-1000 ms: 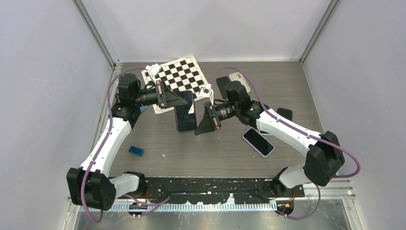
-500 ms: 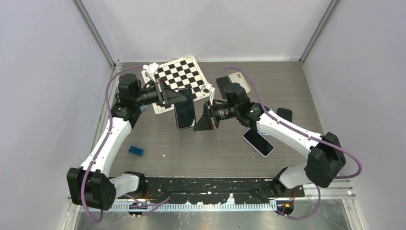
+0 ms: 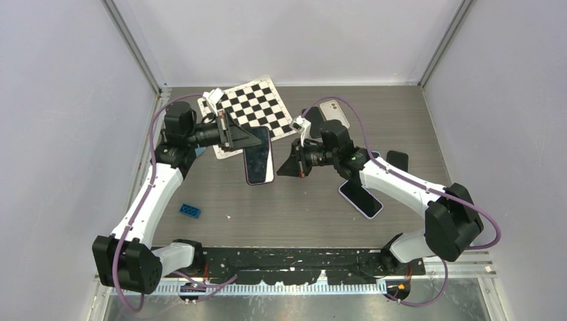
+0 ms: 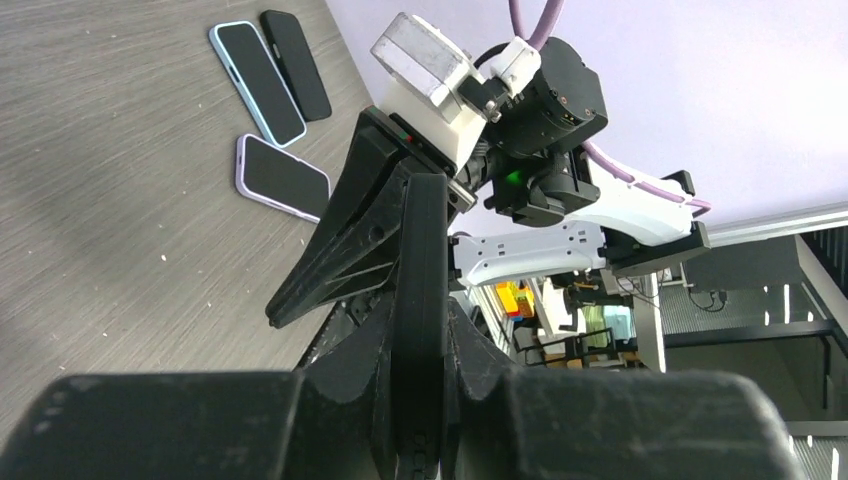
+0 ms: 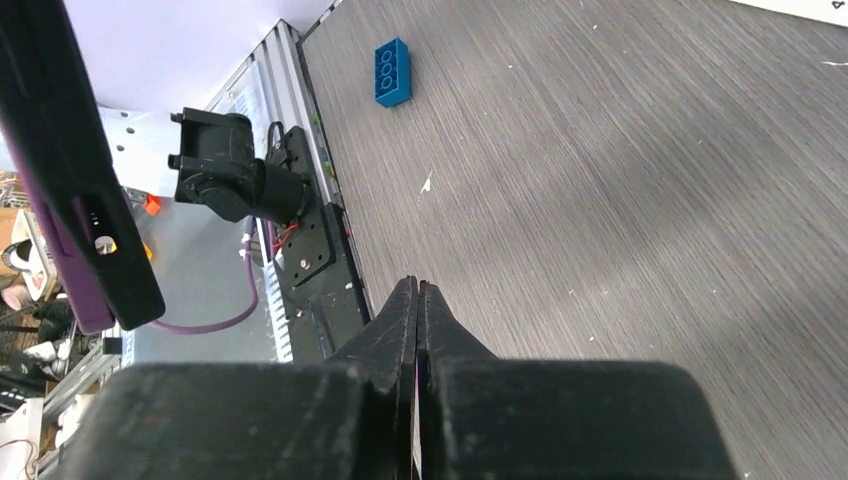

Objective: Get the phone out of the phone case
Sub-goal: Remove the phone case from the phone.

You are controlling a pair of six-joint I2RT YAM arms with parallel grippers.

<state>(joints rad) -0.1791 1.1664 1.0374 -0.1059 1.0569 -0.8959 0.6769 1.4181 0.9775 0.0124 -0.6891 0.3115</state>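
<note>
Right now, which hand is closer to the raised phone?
Left. The left hand is clamped on the far end of the phone, holding it up. The right hand, shut and empty, sits just off the phone's right edge, not touching it.

Grey wood-grain table (image 3: 287,214) enclosed by plain pale walls (image 3: 60,134).
The table is bounded on three sides by the smooth lavender-grey walls, which are joined at the back corners by metal posts (image 3: 134,47). It is lit evenly, with soft shadows. A cluttered workshop (image 4: 560,330) is glimpsed past the near edge.
</note>
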